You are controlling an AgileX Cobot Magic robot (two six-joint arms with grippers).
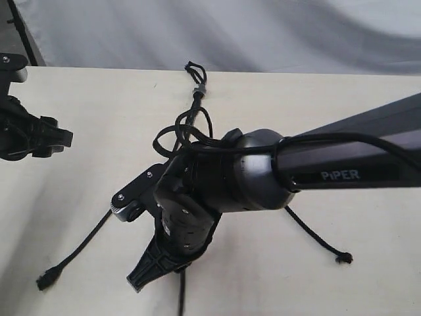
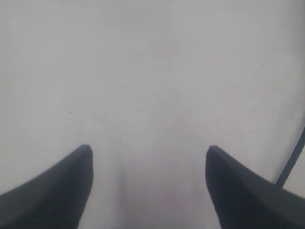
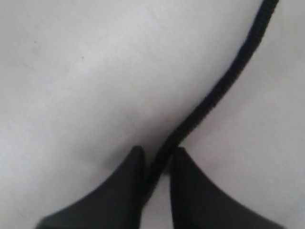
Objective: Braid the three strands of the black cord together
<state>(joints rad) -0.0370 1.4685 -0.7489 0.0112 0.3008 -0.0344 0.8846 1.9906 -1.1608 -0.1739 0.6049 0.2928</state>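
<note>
The black cord lies on the pale table, with its small loop (image 1: 195,68) and greyish band (image 1: 199,89) at the far side. From the band, three strands fan out. The left strand (image 1: 79,253) runs to a knotted end at the near left. The right strand (image 1: 316,238) ends at the near right. The middle strand (image 3: 224,86) passes between the tips of my right gripper (image 3: 157,155), which is closing on it; this gripper (image 1: 148,273) points down at the near centre. My left gripper (image 2: 148,149) is open over bare table, at the far left (image 1: 39,135).
The right arm's body (image 1: 223,174) covers the part of the cord where the strands part. A thin dark line (image 2: 291,162) crosses one edge of the left wrist view; what it is cannot be told. The table's far edge (image 1: 296,71) meets a grey backdrop.
</note>
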